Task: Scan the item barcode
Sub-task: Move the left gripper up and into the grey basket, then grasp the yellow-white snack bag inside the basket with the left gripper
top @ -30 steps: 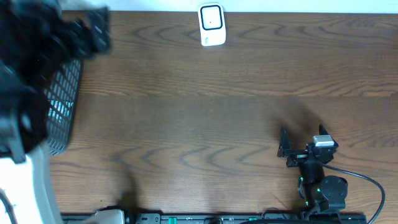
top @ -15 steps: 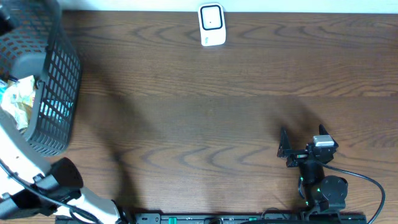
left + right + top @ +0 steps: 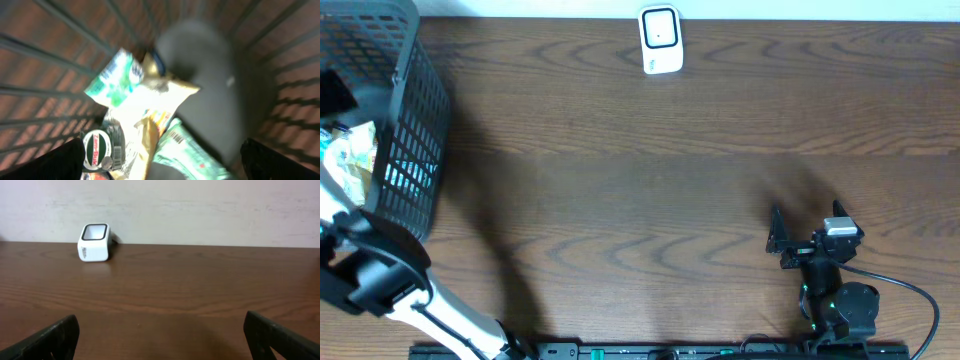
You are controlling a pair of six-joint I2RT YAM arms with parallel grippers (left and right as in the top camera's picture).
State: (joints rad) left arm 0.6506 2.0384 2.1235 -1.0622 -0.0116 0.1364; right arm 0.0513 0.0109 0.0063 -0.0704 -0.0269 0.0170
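My left claw gapes wide, holding nothing, over the basket at the left edge of the table (walls close). Inside, a blurred green packet shows a barcode. My right claw is also wide and holds nothing, with free tabletop ahead.

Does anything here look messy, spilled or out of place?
Nothing looks spilled or broken. The only untidy spot is inside the black mesh basket at the left of the brown wooden table, where crumpled packets lie heaped across one another. The small white scanner box stands upright at the far edge.
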